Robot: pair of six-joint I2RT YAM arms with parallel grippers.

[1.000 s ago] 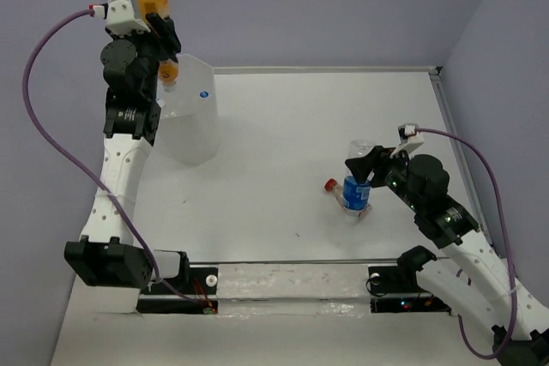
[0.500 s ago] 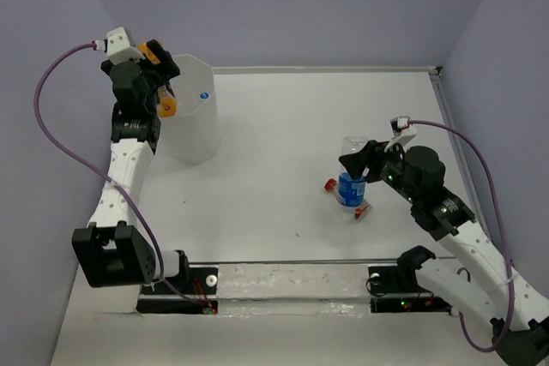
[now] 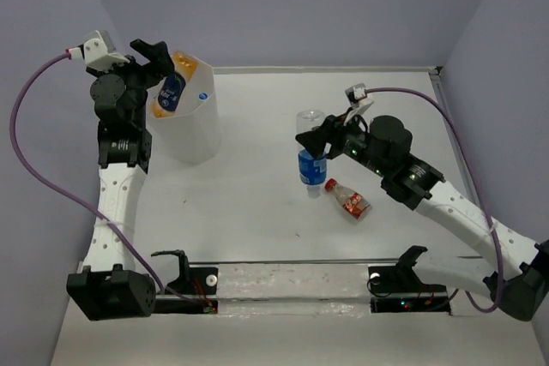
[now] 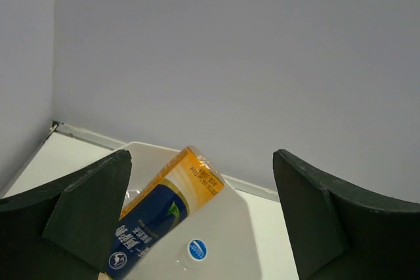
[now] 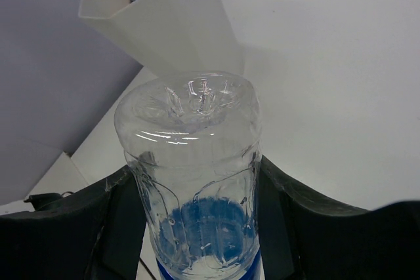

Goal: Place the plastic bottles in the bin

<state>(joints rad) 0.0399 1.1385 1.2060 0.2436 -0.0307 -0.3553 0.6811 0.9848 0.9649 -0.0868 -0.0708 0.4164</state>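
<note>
While left jaws gape near the bin, right jaws clasp the blue-labelled bottle.

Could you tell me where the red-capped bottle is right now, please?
The red-capped bottle lies on its side on the table, right of centre in the top view, just beside the blue-labelled bottle that the right hand grips.

No readable text, bottle label too blurred

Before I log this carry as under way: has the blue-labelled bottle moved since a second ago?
Yes. Held in the right gripper, the blue-labelled bottle has shifted left, toward the bin, in the top view.
</note>
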